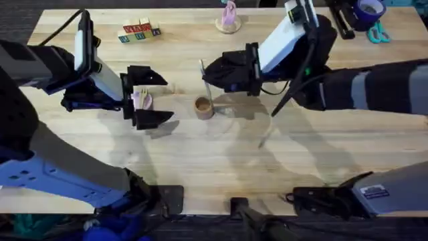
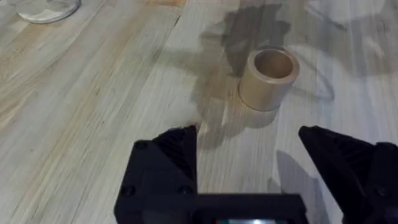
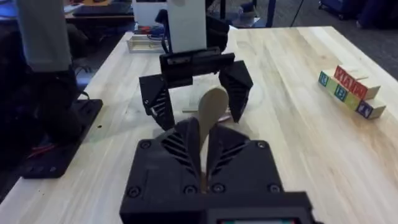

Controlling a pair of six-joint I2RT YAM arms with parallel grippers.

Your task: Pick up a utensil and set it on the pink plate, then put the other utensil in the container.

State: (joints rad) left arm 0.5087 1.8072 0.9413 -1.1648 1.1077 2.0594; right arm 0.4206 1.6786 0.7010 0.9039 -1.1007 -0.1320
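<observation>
Your left gripper (image 1: 148, 98) sits on the left with its fingers spread wide, hovering over the pink plate (image 1: 142, 100), where the fork (image 1: 142, 96) lies. Just to the right, the container (image 1: 204, 108) stands upright on the table (image 1: 200, 161), apart from both grippers. Right of it, your right gripper (image 1: 208, 72) is pinching the spoon (image 3: 210, 113) by its handle, holding it above and just behind the container.

A robotics lab or workshop; two arms are mounted at a pale wood table (image 1: 221, 171) with cables beside their bases; behind the table, dark carpet, a cluttered bench (image 3: 93, 9) and blue-legged stands (image 3: 272, 12).
</observation>
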